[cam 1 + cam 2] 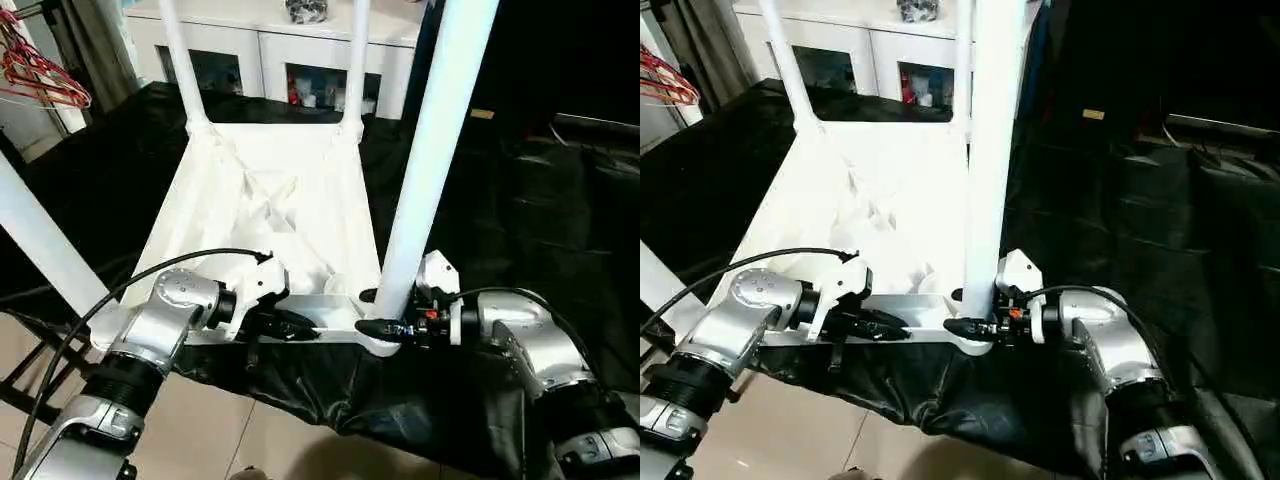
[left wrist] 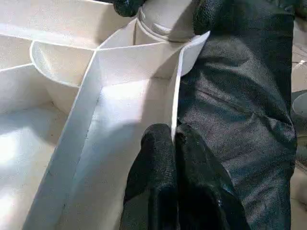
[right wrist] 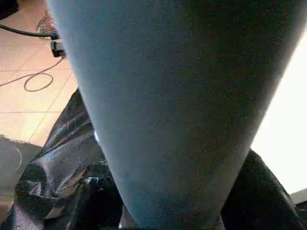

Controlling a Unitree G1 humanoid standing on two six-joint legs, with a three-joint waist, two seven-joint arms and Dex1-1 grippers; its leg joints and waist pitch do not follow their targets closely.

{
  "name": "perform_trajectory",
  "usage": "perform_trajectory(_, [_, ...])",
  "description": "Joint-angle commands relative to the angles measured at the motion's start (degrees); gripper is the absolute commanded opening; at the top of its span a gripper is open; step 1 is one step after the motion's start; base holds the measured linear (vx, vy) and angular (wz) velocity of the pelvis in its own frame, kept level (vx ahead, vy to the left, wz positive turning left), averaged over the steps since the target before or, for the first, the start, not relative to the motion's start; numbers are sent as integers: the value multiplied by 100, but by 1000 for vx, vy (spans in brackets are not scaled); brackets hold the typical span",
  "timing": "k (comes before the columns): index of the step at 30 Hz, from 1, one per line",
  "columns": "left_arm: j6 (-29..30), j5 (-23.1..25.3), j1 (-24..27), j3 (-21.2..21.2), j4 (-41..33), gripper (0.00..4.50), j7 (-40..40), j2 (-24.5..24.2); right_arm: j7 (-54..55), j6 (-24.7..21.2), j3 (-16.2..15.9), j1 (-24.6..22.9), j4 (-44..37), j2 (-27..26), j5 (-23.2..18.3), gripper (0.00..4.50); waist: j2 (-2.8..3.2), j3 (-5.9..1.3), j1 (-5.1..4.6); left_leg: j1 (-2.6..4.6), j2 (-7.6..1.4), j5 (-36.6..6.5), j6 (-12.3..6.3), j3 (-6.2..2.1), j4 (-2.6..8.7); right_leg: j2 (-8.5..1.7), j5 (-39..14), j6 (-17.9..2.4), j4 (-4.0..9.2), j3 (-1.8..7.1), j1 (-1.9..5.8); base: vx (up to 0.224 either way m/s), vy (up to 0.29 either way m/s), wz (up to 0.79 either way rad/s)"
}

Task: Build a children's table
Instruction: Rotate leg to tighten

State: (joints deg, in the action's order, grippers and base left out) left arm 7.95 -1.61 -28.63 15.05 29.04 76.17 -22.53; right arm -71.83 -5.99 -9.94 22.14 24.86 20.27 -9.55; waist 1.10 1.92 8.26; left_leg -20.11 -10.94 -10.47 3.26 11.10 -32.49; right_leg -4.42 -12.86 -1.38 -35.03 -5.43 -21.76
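The children's table lies upside down on the black-covered work table, its ribbed white underside (image 1: 270,200) facing up. Two far legs (image 1: 180,60) (image 1: 355,60) stand in their corner sockets, and another leg (image 1: 35,240) rises at the near left. The near-right leg (image 1: 430,150) stands in its socket (image 2: 163,21). My right gripper (image 1: 372,312) clasps the base of this leg, a black finger (image 2: 206,14) pressed against each side. My left gripper (image 1: 290,325) is shut on the top's thin front rim (image 2: 175,91), which is pinched between its fingers (image 2: 158,158).
The table top's front edge sits near the work table's (image 1: 520,200) front edge, with tiled floor (image 1: 220,420) below. A white cabinet (image 1: 270,50) stands behind. Red hangers (image 1: 40,70) hang at the far left. A black cable (image 1: 100,310) loops over my left forearm.
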Motion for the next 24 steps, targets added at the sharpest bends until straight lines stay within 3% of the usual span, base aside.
perform_trajectory(1, [113, 1, -176, -95, 96, 0, -485, 100, -409, -294, -646, -291, 52, -184, 53, 214, -6, -282, -13, 9, -301, -913, -357, -138, 312, -486, -291, -1207, 393, 344, 270, 0, 0, 0])
perform_trajectory(3, [191, -3, -175, -170, 80, 0, -802, 229, 129, -242, -455, -275, 164, -382, 90, 212, 63, -280, -14, 15, -298, -1000, -308, -148, 318, -487, -386, -1203, 408, 342, 267, 0, 0, 0])
perform_trajectory(5, [220, 20, -173, -198, 70, 0, -976, 303, 485, -217, -350, -253, 266, -504, 146, 211, 51, -257, -32, 15, -304, -1092, -261, -149, 334, -493, -564, -1165, 436, 346, 247, 0, 0, 0])
perform_trajectory(8, [322, 96, -109, -258, -30, 0, -1501, 562, 1874, -26, -69, -161, 705, -950, 451, 206, 50, -205, -82, 62, -309, -1524, -23, -169, 402, -531, -1666, -969, 551, 354, 219, 0, 0, 0])
perform_trajectory(9, [352, 110, -86, -265, -67, 0, -1603, 620, 2182, 18, -8, -145, 795, -1052, 510, 204, 40, -195, -129, 78, -299, -1686, 89, -198, 420, -542, -2061, -876, 578, 343, 225, 0, 0, 0])
perform_trajectory(10, [445, 119, -9, -275, -208, 0, -1801, 761, 2918, 94, 165, -76, 1022, -1304, 590, 203, 28, -192, -152, 50, -291, -1695, 109, -213, 437, -542, -2181, -808, 588, 334, 251, 0, 0, 0])
perform_trajectory(12, [567, 104, 68, -268, -358, 0, -1886, 866, 3308, 68, 247, -42, 1125, -1483, 605, 200, 20, -176, -270, 38, -286, -1862, 160, -245, 469, -542, -2506, -653, 627, 325, 247, 0, 0, 0])
perform_trajectory(15, [636, 124, 146, -212, -502, 0, -1998, 1012, 3693, 90, 281, -16, 1164, -1734, 646, 199, -2, -159, -317, 98, -269, -1993, 61, -225, 446, -531, -2621, -613, 673, 365, 170, 0, 0, 0])
perform_trajectory(17, [632, 150, 191, -159, -559, 0, -2101, 1126, 3908, 131, 260, 1, 1142, -1961, 685, 199, -28, -141, -323, 84, -253, -1954, 8, -227, 460, -531, -2812, -545, 699, 361, 176, 0, 0, 0])
perform_trajectory(19, [561, 157, 193, -105, -551, 0, -2104, 1138, 3821, 208, 207, 6, 1078, -2053, 664, 199, -8, -154, -326, 81, -263, -1906, 1, -237, 468, -523, -2741, -486, 696, 368, 177, 0, 0, 0])
perform_trajectory(21, [501, 164, 188, -87, -552, 0, -2116, 1115, 3730, 189, 279, 26, 1028, -2056, 591, 254, 8, -155, -336, 87, -266, -1920, -11, -234, 473, -509, -2569, -537, 677, 377, 170, 0, 0, 0])
perform_trajectory(24, [459, 179, 182, -80, -540, 0, -2074, 1063, 3565, 158, 272, 15, 894, -1906, 565, 270, 19, -157, -340, 94, -272, -1944, -24, -225, 472, -503, -2387, -634, 665, 383, 166, 0, 0, 0])
